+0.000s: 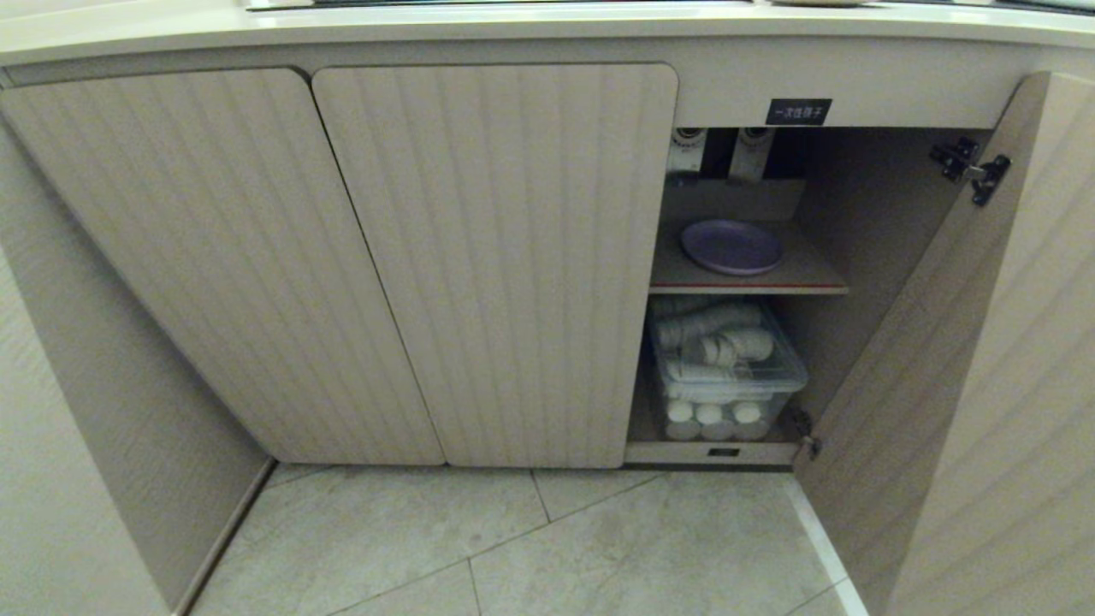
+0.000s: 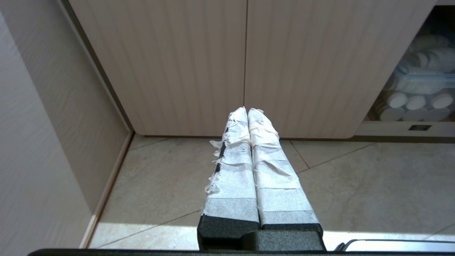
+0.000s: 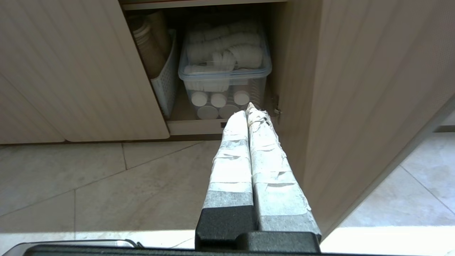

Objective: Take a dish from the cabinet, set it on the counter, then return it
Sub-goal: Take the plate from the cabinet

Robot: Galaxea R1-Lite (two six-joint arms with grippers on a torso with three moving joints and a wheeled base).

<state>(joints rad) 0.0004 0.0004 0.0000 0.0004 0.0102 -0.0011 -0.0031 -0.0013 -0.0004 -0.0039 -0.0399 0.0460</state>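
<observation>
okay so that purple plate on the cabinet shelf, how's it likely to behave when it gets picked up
The purple plate looks thin and shallow, so probably light and stiff. Its smooth surface may be slippery. It lies flat on the shelf, so its low rim probably gives little to catch, and a nudge would likely slide it rather than tip it.

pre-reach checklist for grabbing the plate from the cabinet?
1. Right-hand door swung open: ok.
2. Purple dish visible alone on the upper shelf: ok.
3. Path to the dish free of clutter; clear bin of cups sits on the level below: ok.
4. Left gripper shut, empty, over the floor: ok.
5. Right gripper shut, so not ready to grasp: not ok.
6. Free space on counter: cannot tell.
</observation>
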